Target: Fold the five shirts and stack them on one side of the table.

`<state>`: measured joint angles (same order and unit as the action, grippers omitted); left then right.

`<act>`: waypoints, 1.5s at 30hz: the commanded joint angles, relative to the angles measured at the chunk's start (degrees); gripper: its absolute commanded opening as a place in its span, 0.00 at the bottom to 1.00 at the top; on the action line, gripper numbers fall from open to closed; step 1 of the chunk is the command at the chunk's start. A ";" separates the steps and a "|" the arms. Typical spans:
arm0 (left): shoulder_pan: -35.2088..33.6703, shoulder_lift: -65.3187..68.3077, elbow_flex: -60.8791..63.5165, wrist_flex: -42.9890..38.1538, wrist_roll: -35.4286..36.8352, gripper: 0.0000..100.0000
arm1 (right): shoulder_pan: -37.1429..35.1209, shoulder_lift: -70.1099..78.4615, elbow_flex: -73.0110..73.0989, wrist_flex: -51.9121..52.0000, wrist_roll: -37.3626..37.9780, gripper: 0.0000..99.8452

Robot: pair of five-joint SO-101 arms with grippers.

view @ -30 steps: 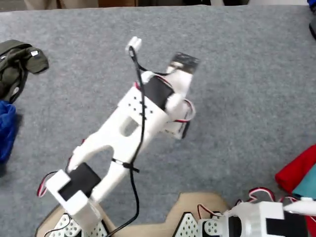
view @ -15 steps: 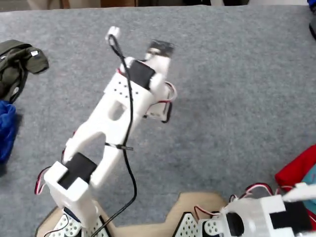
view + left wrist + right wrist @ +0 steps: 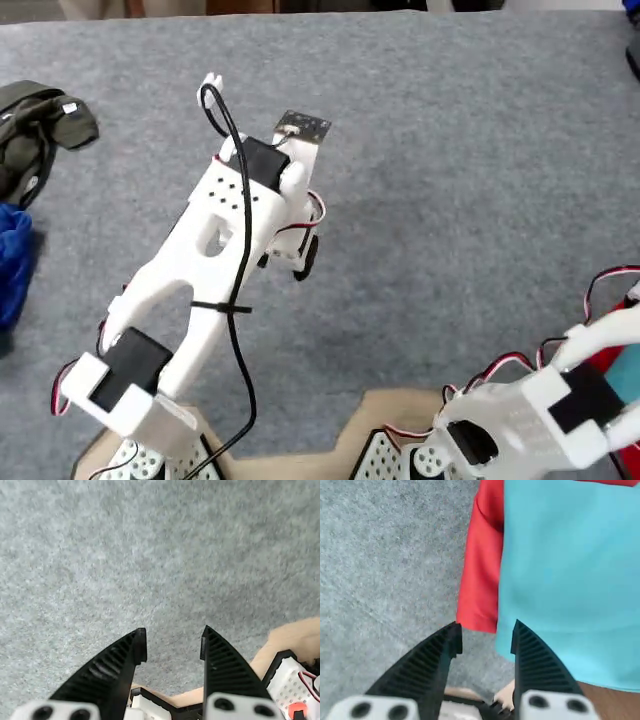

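Observation:
My left gripper (image 3: 171, 642) is open over bare grey felt, nothing between its fingers; in the high view it (image 3: 301, 258) hangs over the table's middle left. My right gripper (image 3: 485, 632) is open just above the hem of a red shirt (image 3: 480, 560), with a teal shirt (image 3: 570, 570) lying on top of it. Both show at the right edge in the high view, red shirt (image 3: 612, 352) and teal shirt (image 3: 629, 376), partly under the right arm (image 3: 540, 410). An olive shirt (image 3: 40, 125) is bunched at the far left, a blue shirt (image 3: 12, 262) in front of it.
Grey felt (image 3: 470, 180) covers the table. A tan base board (image 3: 400, 425) with the arms' mounts sits at the near edge. A wooden surface (image 3: 620, 700) shows past the teal shirt.
The left arm has swung left over the table. The right arm has shifted toward the red and teal shirts at the right edge.

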<state>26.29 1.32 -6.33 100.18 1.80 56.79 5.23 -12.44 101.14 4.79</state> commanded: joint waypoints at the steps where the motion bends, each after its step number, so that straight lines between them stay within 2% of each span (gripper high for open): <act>1: -0.35 -4.26 0.79 0.70 -1.32 0.19 | -0.04 0.48 -0.13 0.79 -0.26 0.17; 13: 0.18 -5.85 2.99 0.70 -1.49 0.19 | 8.31 1.54 0.48 -0.35 2.37 0.17; 18: 0.18 -5.85 3.43 0.70 -3.96 0.19 | 8.31 3.65 5.14 -5.89 2.02 0.17; 26: -0.18 -5.85 4.66 0.70 -4.13 0.19 | 8.31 6.29 6.99 -11.96 1.93 0.17; 39: -0.09 -5.85 4.57 0.70 -4.13 0.19 | 7.96 11.30 7.43 -12.48 2.02 0.17; 45: -0.35 -5.85 4.57 0.70 -4.22 0.19 | 7.96 12.09 7.08 -14.07 2.46 0.07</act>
<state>26.29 -2.02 -1.49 100.18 -1.98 64.09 17.27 -4.88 88.40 6.46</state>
